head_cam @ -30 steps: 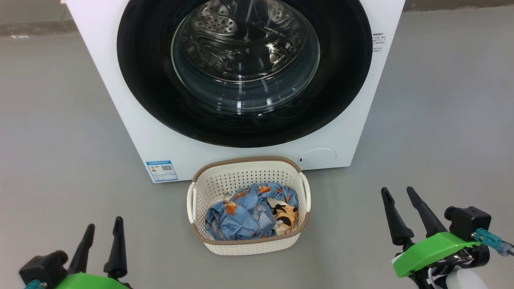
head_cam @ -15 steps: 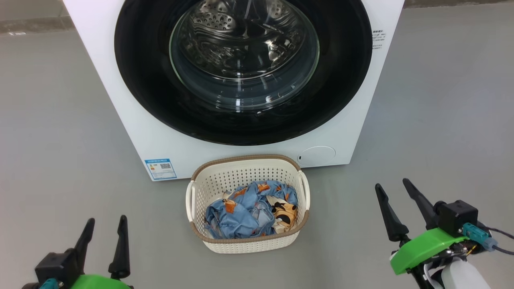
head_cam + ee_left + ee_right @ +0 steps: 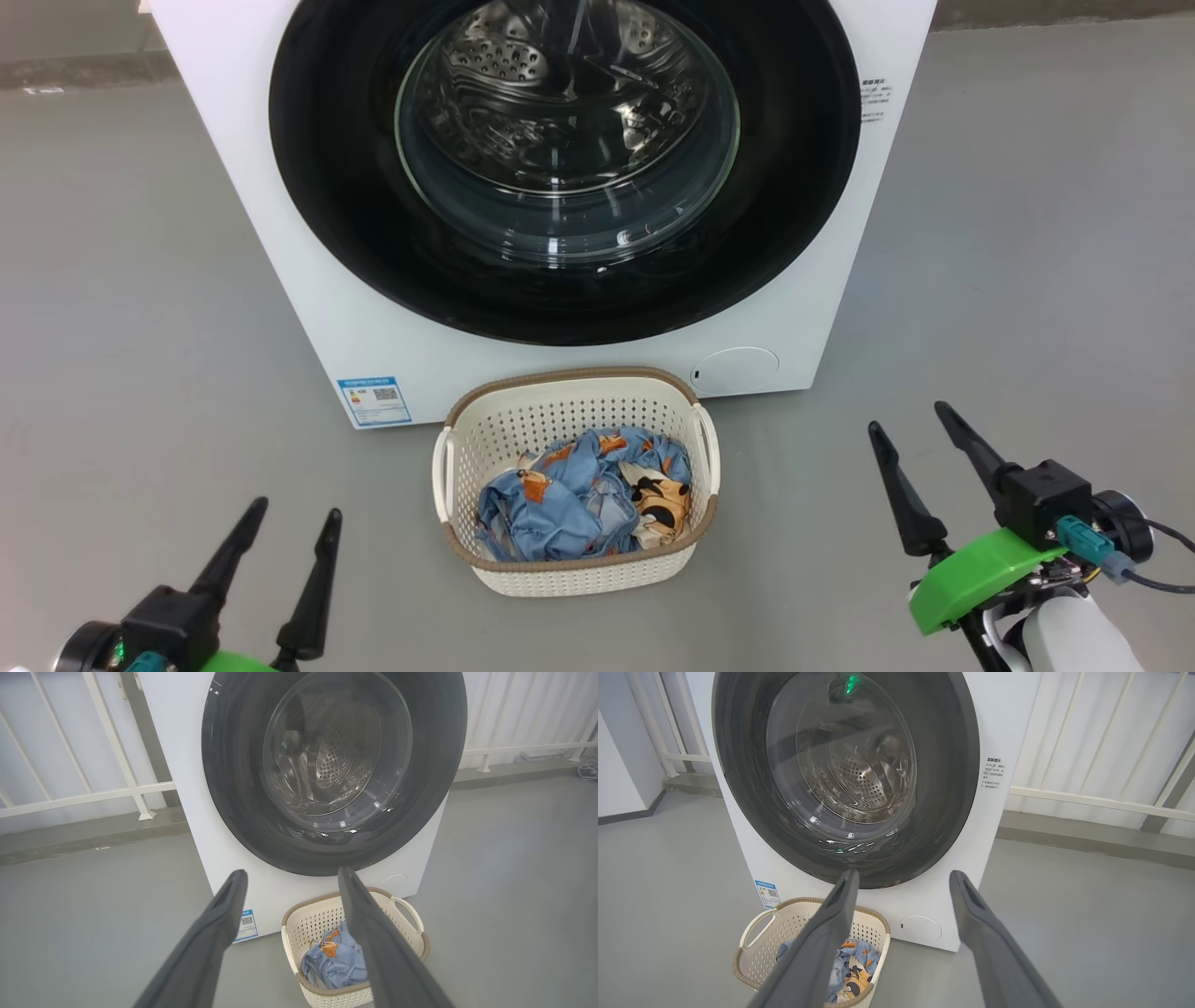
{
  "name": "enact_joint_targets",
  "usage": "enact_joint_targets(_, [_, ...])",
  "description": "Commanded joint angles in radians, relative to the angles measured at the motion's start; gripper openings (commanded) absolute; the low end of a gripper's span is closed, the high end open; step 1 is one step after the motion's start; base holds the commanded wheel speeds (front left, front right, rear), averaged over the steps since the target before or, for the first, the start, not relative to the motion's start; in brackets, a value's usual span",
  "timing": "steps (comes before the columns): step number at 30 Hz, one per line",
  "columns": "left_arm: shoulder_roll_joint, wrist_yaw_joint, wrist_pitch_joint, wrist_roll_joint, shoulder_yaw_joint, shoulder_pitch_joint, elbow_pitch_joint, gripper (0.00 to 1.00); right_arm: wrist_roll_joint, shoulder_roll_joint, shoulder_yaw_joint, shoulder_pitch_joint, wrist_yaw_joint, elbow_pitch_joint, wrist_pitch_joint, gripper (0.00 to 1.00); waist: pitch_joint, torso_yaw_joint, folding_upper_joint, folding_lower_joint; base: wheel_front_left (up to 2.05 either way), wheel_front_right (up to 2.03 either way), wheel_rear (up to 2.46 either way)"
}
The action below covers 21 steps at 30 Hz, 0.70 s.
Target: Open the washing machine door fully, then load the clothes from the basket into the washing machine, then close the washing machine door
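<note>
The left gripper [image 3: 297, 509] is being held with its two fingers spread apart and nothing between them, low in front of the washing machine [image 3: 280, 280], off its left corner. The right gripper [image 3: 907, 417] is being carried the same way, spread and empty, off the machine's right corner. Nothing is being touched by either.

The washing machine door [image 3: 565, 159] is lying shut against the machine's front, so opening it is judged to be the step in hand. It would be done best with one fingertip hooked behind the door's free edge and the pull drawn along the door's arc, not straight out. The hinge side cannot be told, and no handle is being shown. The swing is being obstructed by nothing but possibly the basket [image 3: 569, 375], standing just in front of the machine below the door, with the clothes [image 3: 583, 495] bundled inside.

The door is being seen as a wide glossy black ring around bulging clear glass, with the perforated steel drum showing through.
</note>
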<state>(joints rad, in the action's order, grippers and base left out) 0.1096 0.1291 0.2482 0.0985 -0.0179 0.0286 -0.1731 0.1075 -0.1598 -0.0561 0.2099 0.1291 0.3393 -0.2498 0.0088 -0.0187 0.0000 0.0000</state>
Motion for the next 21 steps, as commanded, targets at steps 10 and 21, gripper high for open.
enact_joint_targets(10, [-0.01,-0.008,0.014,-0.015,-0.096,0.031,-0.003,1.0,-0.024,0.033,0.047,0.008,0.002,-0.038,-0.012,1.0,-0.008,-0.003,0.0,0.0,0.0,0.0,0.0])
enact_joint_targets(21, [-0.029,-0.01,0.014,-0.022,-0.127,0.038,-0.031,1.0,-0.04,0.047,0.073,0.002,0.002,-0.024,-0.012,1.0,-0.006,0.0,0.0,0.0,0.0,0.0,0.0])
